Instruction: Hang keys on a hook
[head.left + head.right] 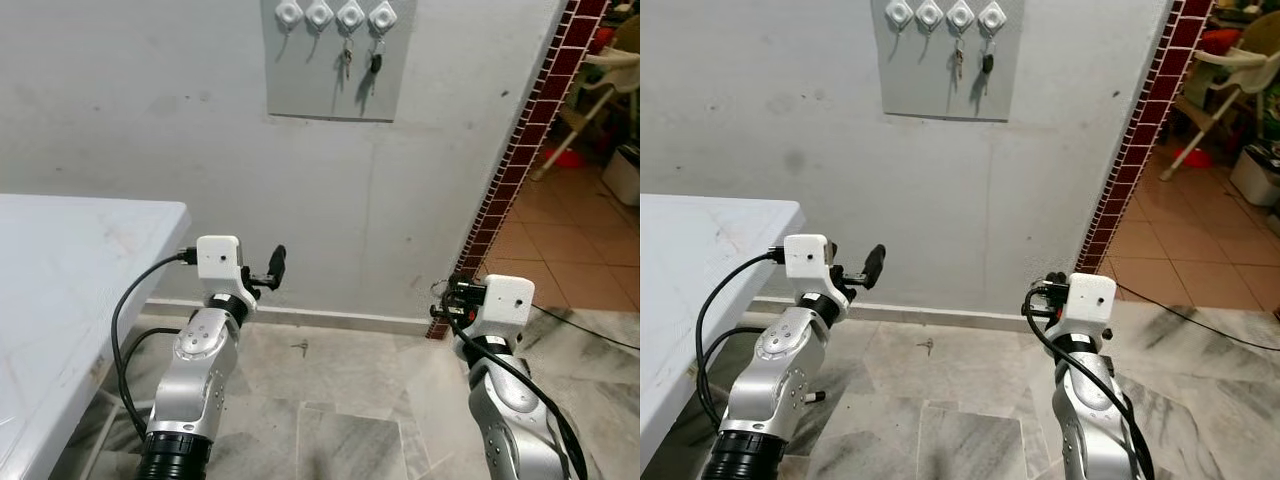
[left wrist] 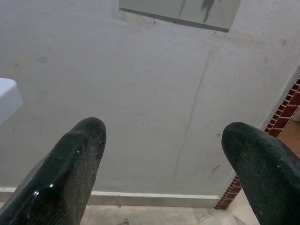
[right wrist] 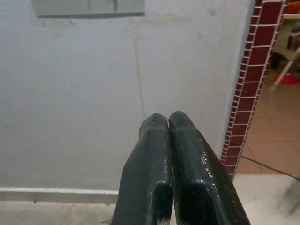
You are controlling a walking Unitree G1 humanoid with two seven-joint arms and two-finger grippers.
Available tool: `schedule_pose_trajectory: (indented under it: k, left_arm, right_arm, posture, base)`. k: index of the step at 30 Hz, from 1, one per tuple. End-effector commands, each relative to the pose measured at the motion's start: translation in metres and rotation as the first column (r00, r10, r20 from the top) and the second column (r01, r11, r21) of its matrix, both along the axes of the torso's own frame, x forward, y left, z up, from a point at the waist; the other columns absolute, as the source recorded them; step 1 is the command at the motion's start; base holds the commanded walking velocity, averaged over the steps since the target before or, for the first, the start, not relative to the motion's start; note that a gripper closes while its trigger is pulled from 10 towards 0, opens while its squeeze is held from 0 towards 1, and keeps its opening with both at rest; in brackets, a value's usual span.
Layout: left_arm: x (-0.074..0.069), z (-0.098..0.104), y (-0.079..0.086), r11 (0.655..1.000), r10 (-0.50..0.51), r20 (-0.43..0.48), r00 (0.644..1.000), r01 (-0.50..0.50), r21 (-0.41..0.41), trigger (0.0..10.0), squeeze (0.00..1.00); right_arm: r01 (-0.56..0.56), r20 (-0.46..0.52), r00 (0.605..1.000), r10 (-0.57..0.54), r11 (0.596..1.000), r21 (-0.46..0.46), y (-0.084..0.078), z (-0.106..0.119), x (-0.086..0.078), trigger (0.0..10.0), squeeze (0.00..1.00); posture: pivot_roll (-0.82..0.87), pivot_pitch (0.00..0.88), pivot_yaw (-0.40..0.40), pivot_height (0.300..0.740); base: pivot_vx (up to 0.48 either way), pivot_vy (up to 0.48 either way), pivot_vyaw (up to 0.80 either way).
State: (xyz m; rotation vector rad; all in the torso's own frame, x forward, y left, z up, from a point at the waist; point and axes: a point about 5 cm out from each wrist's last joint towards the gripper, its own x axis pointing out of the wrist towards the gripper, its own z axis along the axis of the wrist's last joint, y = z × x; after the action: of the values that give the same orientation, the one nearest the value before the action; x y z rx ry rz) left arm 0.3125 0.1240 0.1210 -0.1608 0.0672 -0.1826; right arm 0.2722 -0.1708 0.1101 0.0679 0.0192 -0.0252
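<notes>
A grey board [image 1: 330, 60] on the wall carries a row of white hooks [image 1: 319, 13]. One key [image 1: 347, 58] hangs from the third hook and a dark key [image 1: 376, 60] from the fourth. The two hooks on the left are bare. My left gripper [image 1: 272, 268] is raised low in front of the wall, well below the board, open, with nothing between its fingers [image 2: 70, 173]. Lower down, my right gripper [image 3: 168, 117] points at the wall near the brick column and is shut, empty. A small dark object [image 1: 299, 347], perhaps a key, lies on the floor by the wall.
A white table [image 1: 90, 260] stands at my left, close to the left arm. A red tiled column [image 1: 520, 150] ends the wall on the right; beyond it are a tiled room, a white chair [image 1: 600, 80] and a cable [image 1: 590, 330] on the floor.
</notes>
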Motion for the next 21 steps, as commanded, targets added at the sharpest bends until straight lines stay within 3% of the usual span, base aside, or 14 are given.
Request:
schedule_pose_trajectory:
  k: [1,21]
  left_arm:
    - [0.0003,0.0035,0.0009,1.0,0.005,0.003,1.0,-0.005,-0.006,10.0,0.0]
    - [-0.0002,0.0025,0.0009,1.0,0.009,0.0,1.0,-0.009,-0.017,10.0,0.0]
  right_arm:
    - [-0.025,0.025,0.999,0.025,1.0,0.008,0.0028,0.007,-0.0011,10.0,0.0]
    - [-0.078,0.042,0.996,0.079,0.997,-0.012,0.0016,0.0128,-0.0022,10.0,0.0]
  posture:
    - [0.04,0.042,-0.011,0.74]
    - [0.04,0.024,-0.026,0.74]
  base:
    - [0.334,0.0,0.0]
    - [0.399,0.0,0.0]
